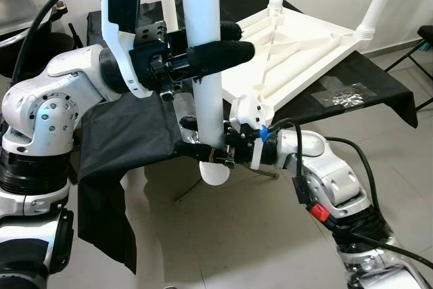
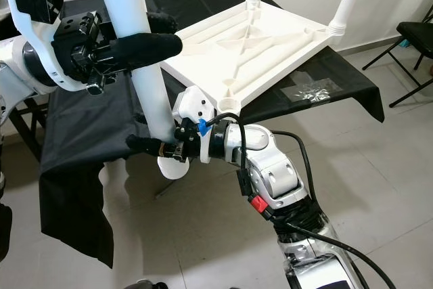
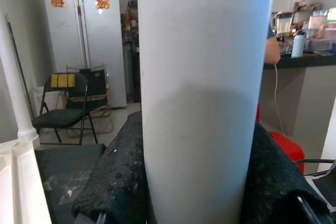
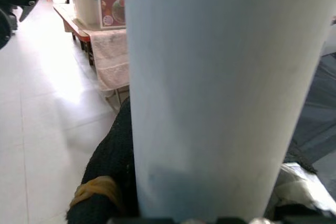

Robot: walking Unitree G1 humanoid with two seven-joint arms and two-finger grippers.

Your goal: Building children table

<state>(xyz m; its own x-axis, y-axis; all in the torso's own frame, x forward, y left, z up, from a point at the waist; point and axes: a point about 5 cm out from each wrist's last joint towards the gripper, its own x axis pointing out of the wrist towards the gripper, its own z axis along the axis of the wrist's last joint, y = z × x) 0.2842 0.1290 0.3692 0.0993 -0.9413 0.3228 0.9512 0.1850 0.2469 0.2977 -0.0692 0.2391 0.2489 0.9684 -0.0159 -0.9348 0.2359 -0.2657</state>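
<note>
My arms are silver, rounded shells with small dark screws at the joints. Thick black cables loop along both. My left gripper (image 1: 226, 49) has long black fingers behind a white-and-black wrist housing. My right gripper (image 2: 145, 141) carries a white wrist block, a blue clip, and a red tab lower down.

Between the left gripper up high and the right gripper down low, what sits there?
A bare stretch of the white table leg that both hold: the left gripper clamps it higher, the right gripper near its rounded lower end. Both eye views show this.
</note>
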